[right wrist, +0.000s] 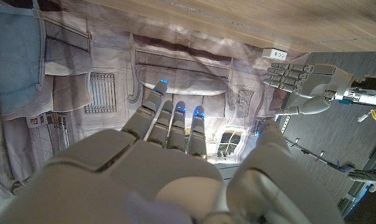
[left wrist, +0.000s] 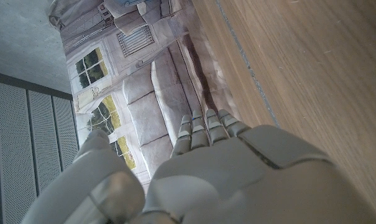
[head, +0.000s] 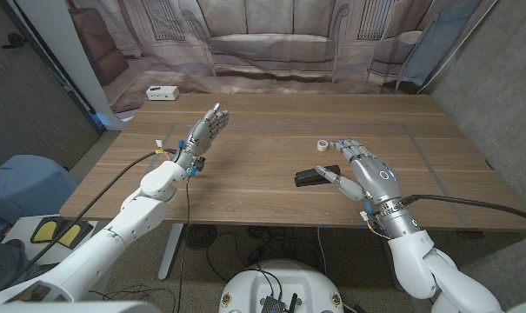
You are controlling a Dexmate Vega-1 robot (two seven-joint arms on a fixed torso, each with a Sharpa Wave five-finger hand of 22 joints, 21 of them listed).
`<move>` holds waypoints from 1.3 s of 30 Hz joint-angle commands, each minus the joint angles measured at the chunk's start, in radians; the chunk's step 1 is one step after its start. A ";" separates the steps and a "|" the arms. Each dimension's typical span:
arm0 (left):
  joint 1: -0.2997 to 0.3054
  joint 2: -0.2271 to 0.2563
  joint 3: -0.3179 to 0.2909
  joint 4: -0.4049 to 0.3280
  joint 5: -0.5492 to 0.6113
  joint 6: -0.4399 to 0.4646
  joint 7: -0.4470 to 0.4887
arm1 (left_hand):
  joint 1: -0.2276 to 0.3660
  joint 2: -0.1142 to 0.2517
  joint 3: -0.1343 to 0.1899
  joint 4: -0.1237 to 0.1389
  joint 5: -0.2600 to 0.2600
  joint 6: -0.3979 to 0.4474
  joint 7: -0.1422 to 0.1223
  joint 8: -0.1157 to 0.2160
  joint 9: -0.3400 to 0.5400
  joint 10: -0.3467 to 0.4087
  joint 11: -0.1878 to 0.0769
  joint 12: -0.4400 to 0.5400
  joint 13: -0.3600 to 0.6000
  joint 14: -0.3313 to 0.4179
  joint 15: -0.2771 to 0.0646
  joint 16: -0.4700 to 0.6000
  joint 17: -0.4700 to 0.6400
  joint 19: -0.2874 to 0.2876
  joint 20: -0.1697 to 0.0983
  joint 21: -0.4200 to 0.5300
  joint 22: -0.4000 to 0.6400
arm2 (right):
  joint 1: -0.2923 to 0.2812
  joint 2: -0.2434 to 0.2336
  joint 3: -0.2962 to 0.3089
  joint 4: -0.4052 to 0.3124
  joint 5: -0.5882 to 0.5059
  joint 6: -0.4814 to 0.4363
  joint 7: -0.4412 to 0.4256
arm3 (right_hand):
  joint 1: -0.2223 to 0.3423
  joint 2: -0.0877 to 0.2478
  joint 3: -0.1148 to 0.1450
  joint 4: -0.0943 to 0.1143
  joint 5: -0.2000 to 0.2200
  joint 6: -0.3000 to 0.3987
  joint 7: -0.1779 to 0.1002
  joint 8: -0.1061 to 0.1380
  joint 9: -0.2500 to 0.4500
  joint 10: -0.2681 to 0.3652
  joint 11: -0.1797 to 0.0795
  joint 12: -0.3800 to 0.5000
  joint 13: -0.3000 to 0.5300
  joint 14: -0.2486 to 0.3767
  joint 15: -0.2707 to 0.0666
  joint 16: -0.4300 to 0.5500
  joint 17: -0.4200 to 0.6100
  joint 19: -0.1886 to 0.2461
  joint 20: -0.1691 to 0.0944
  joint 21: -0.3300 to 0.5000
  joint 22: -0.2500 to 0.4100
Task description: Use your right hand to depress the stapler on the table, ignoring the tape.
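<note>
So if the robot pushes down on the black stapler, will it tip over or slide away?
Probably neither. The stapler lies low and long on the wooden table, so tipping looks unlikely. It may skid slightly if the right robot hand presses off-centre, since the tabletop looks smooth.

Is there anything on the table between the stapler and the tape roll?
No. In the head view, only bare wood separates the stapler from the tape roll.

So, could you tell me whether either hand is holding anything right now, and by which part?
Nothing is held. The right hand is part open and raised well above the table, its thumb only overlapping the stapler in the head view; the left hand is raised, open and empty.
</note>
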 commanded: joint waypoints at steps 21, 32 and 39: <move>-0.017 -0.024 0.011 0.015 -0.017 0.002 -0.012 | 0.008 0.005 0.002 -0.009 -0.003 0.016 -0.004 0.006 0.003 0.015 0.005 0.009 -0.001 0.010 0.000 0.004 0.004 0.005 0.006 0.005 0.005 | 0.109 -0.079 -0.077 -0.048 0.092 -0.164 0.195 | 0.044 0.052 0.052 -0.018 0.001 -0.007 0.014 0.001 0.003 0.019 0.001 0.003 0.002 0.017 -0.004 -0.001 -0.002 0.010 -0.008 0.005 0.003; 0.027 0.014 -0.009 -0.081 0.020 0.050 0.079 | 0.009 0.007 0.002 -0.011 -0.004 0.017 -0.003 0.005 0.004 0.013 0.006 0.008 0.000 0.009 0.000 0.003 0.004 0.004 0.006 0.005 0.005 | 0.168 -0.126 -0.104 -0.022 0.099 -0.161 0.213 | 0.043 0.047 0.052 -0.018 -0.002 -0.006 0.013 0.003 0.003 0.014 -0.005 0.000 0.002 0.014 -0.002 -0.002 -0.001 0.007 -0.005 0.004 0.003; 0.007 0.001 -0.004 -0.065 0.020 0.050 0.073 | 0.009 0.008 0.002 -0.012 -0.004 0.018 -0.003 0.005 0.004 0.015 0.004 0.008 0.000 0.010 0.000 0.004 0.004 0.004 0.006 0.005 0.005 | 0.192 -0.153 -0.122 -0.024 0.101 -0.196 0.260 | 0.046 0.046 0.053 -0.020 -0.003 0.013 0.011 0.010 0.003 0.015 -0.009 0.000 0.002 0.011 -0.002 -0.003 0.000 0.003 -0.005 0.002 0.003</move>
